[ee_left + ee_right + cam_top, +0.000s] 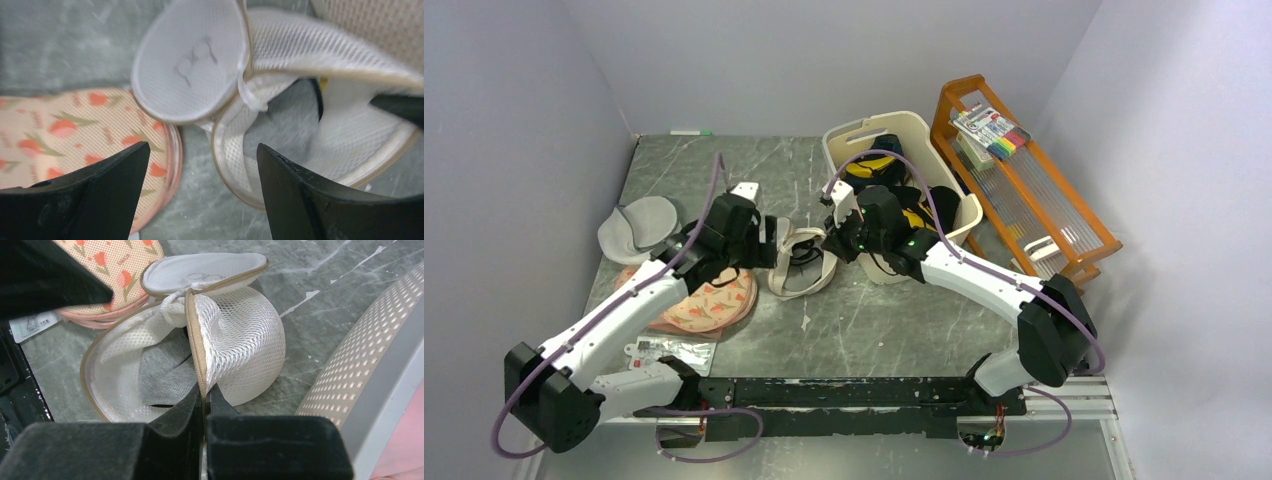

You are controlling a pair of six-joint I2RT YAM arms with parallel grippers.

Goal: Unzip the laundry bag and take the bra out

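Your right gripper [205,394] pinches the tan rim of the unzipped bag [240,335]; your left gripper [202,147] hangs spread wide over it, holding nothing.

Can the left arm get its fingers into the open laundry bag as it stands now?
Probably yes. The left fingers stand open just before the laundry bag, whose mouth gapes toward them. The right fingers pinch its tan rim and hold it up. Only the folded-back flap lies close to the path.
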